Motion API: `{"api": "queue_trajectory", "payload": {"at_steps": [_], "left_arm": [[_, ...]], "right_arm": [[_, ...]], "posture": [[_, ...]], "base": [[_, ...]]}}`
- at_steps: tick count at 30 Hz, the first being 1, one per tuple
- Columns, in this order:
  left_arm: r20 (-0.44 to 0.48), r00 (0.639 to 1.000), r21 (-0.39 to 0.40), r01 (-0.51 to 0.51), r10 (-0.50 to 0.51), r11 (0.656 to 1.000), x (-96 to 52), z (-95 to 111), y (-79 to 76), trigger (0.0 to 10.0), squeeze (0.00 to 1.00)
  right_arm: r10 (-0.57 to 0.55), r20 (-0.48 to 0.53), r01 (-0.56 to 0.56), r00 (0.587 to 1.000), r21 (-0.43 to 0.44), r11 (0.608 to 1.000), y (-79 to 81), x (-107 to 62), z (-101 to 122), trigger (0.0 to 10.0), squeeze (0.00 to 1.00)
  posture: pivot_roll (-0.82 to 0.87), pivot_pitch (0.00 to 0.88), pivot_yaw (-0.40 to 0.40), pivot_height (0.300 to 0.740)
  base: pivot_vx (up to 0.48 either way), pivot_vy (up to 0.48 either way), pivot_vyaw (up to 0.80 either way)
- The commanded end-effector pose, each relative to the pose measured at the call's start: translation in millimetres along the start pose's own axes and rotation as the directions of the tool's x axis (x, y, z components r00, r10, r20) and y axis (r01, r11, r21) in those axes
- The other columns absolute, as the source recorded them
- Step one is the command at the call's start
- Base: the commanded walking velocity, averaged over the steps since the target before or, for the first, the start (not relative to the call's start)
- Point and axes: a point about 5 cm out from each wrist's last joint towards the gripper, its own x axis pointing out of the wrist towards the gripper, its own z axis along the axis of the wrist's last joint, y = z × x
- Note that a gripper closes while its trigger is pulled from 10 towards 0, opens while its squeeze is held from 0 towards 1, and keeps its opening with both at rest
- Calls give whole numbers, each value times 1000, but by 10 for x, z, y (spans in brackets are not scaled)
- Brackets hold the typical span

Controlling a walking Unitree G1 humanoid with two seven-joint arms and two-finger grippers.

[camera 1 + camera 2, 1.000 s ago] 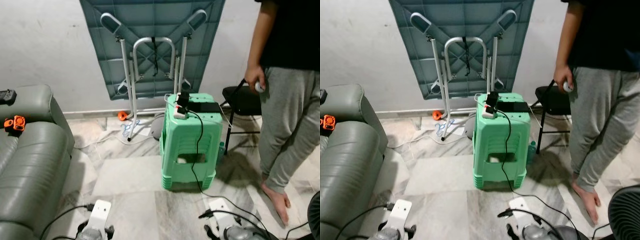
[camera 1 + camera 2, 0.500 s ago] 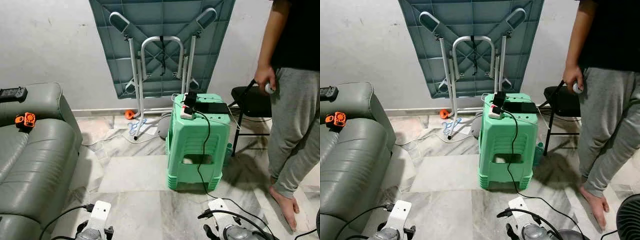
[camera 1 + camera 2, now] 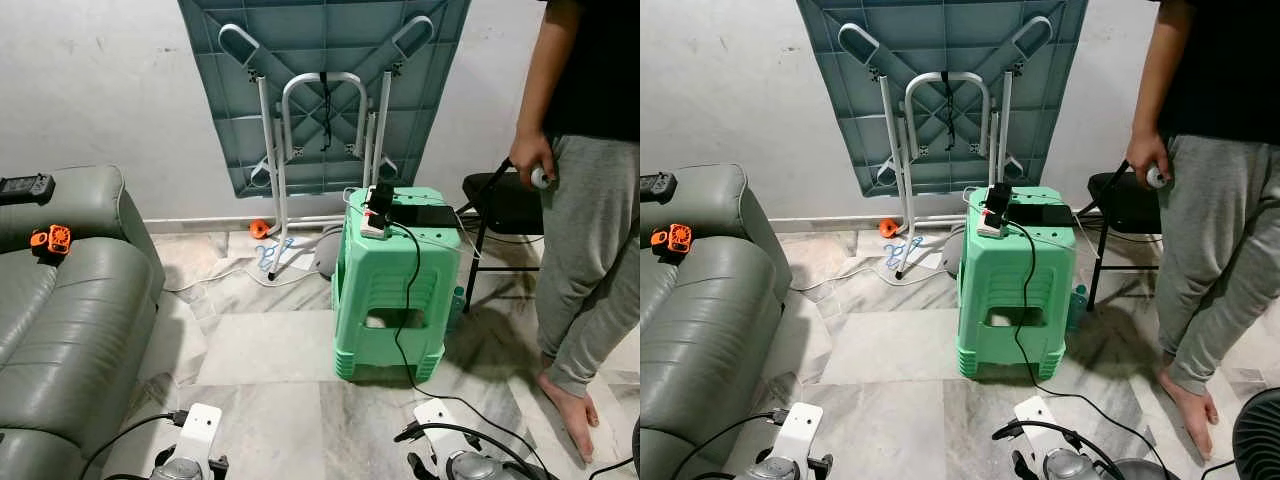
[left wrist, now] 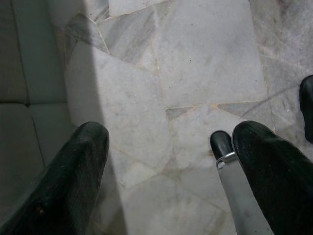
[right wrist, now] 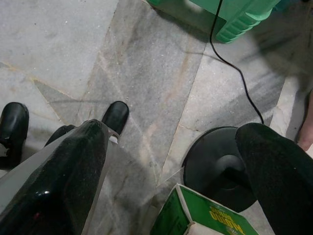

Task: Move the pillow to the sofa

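Both arms hang low; left gripper (image 4: 168, 166) and right gripper (image 5: 171, 166) gape wide over marble floor (image 3: 270, 350). Grey sofa (image 3: 70, 310) sits left, green stools (image 3: 395, 285) ahead, a person (image 3: 590, 190) right

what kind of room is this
Most likely a living room in a home, partly used for storage: a grey sofa on the left, a marble floor, a folded table against the wall, and a green plastic stool.

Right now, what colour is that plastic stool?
Mint green stool, clearest in the left eye view.
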Motion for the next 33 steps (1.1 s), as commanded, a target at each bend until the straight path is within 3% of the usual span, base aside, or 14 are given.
{"api": "queue_trajectory", "payload": {"at_steps": [1,5,7,8,9,10,12,13,14,18,22,23,29,33], "left_arm": [[-4,1000,-16,3,-3,1000,0,-4,19,10000,0],[7,999,-52,-40,41,998,-1,-2,38,10000,0],[32,998,-169,-42,49,985,-3,0,27,10000,0],[32,998,-169,-42,49,985,-3,0,27,10000,0],[41,999,-332,-4,19,943,-4,-21,-15,10000,0],[41,999,-332,-4,19,943,-4,-21,-15,10000,0],[62,997,-496,72,-47,865,-6,-34,-86,10000,0],[62,997,-496,72,-47,865,-6,-34,-86,10000,0],[86,987,-554,158,-133,817,-10,-34,-157,10000,0],[116,981,-527,192,-154,828,-24,28,216,10000,0],[102,980,-517,201,-174,832,-26,-34,178,10000,0],[92,984,-487,176,-150,856,-24,-41,193,10000,0],[88,987,-452,161,-136,877,-8,77,78,10000,0],[131,980,-489,195,-150,850,-3,207,-108,10000,0]], "right_arm": [[-2,7,2,1000,-7,1000,-24,2,42,10000,0],[-4,5,4,1000,-6,1000,-26,2,41,10000,0],[-9,4,9,1000,-8,1000,-31,2,43,10000,0],[-9,4,9,1000,-8,1000,-31,2,43,10000,0],[-13,5,13,1000,-5,1000,-33,2,45,10000,0],[-13,5,13,1000,-5,1000,-33,2,45,10000,0],[-15,7,15,1000,1,1000,-35,2,46,10000,0],[-15,7,15,1000,1,1000,-35,2,46,10000,0],[-15,7,15,1000,0,1000,-36,2,47,10000,0],[-13,7,13,1000,-3,1000,-38,2,48,10000,0],[-13,9,13,1000,-5,1000,-39,2,52,10000,0],[-57,39,57,998,2,998,-62,-1,72,10000,0],[-107,48,108,993,-15,994,-97,-5,83,10000,0],[-174,77,175,982,-3,985,-144,-15,97,10000,0]], "posture": [[-92,0,47,740],[-90,0,45,740],[-88,0,44,740],[-88,0,44,740],[-88,0,45,740],[-88,0,45,740],[-88,0,44,740],[-88,0,44,740],[-85,0,43,740],[-86,0,43,740],[-87,0,44,740],[-91,0,45,740],[-105,0,44,740],[-113,0,33,740]], "base": [[0,0,0],[0,0,0],[0,0,0],[0,0,0],[0,0,0],[0,0,0],[0,0,0],[0,0,0],[0,0,0],[0,0,0],[0,0,0],[0,0,0],[0,0,0],[0,0,0]]}}
